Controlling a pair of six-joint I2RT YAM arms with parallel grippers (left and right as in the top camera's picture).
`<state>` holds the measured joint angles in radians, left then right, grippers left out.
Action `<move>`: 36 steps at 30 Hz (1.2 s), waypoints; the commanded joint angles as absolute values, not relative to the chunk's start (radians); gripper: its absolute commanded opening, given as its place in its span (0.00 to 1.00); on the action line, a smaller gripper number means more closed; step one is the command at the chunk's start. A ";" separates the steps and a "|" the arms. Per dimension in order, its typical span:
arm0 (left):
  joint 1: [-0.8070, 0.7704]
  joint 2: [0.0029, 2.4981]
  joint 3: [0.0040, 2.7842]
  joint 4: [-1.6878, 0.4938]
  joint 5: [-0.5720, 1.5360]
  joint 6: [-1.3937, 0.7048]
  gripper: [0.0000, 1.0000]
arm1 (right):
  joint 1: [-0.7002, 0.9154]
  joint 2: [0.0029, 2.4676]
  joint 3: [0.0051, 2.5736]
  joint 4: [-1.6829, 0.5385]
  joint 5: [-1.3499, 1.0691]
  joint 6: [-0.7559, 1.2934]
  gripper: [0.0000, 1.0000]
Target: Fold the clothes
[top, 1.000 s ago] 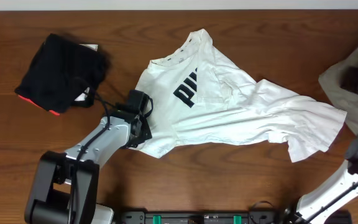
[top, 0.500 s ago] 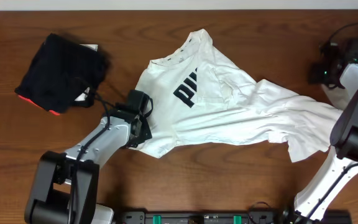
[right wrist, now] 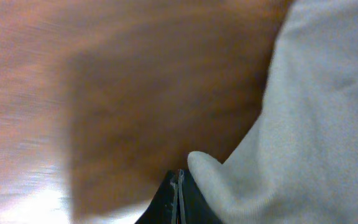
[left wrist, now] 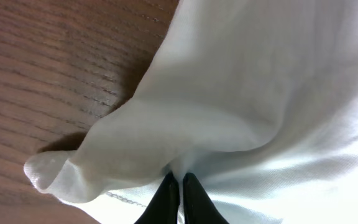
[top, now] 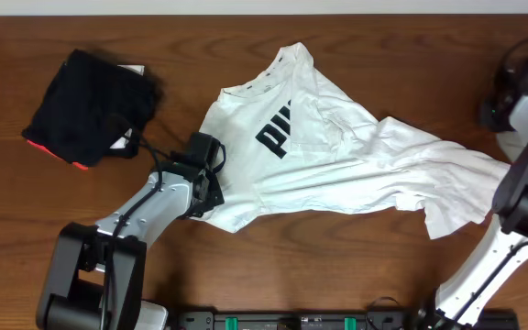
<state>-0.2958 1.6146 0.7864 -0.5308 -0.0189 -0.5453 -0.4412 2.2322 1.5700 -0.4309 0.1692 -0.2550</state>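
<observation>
While the white short-sleeved cotton T-shirt (top: 356,165) lies crumpled rather than flat, I judge that I am at the spreading-out step, with no fold made yet. It sits mid-table on the brown wooden table (top: 337,275), collar toward the far edge, its bold black chest lettering (top: 278,130) half swallowed by a crease, and its body trailing in a twisted band out to my right.

My left gripper (left wrist: 179,178) is at the shirt's left edge. In its wrist view the two dark fingers are pressed together with a bunched ridge of white cloth pinched between them, so I count that side as gripped. My right gripper (right wrist: 178,177) is out near the right end of the table, just off the shirt. Its fingers are pressed together, and a soft grey cloth (right wrist: 316,124) lies just beside the tips. That view is blurred, and I see nothing clamped between them.

Next, I think the right arm must come in to the shirt's far right end, spread its fingers and take a hem or corner there. Then both arms can draw apart and pull the twist flat. I would keep the pull gentle, as thin cotton slips easily from a narrow pinch. A black folded garment with a red-orange edge (top: 90,105) sits at the far left, clear of all this.
</observation>
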 commanded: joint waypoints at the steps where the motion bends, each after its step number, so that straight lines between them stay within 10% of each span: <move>1: -0.287 1.654 0.741 -0.540 -0.068 -0.535 0.07 | -0.478 2.241 1.592 -0.438 0.185 -0.267 0.01; 36: -0.299 1.289 0.867 -0.681 0.008 -0.446 0.07 | -0.220 1.543 1.578 -1.112 -0.366 0.010 0.23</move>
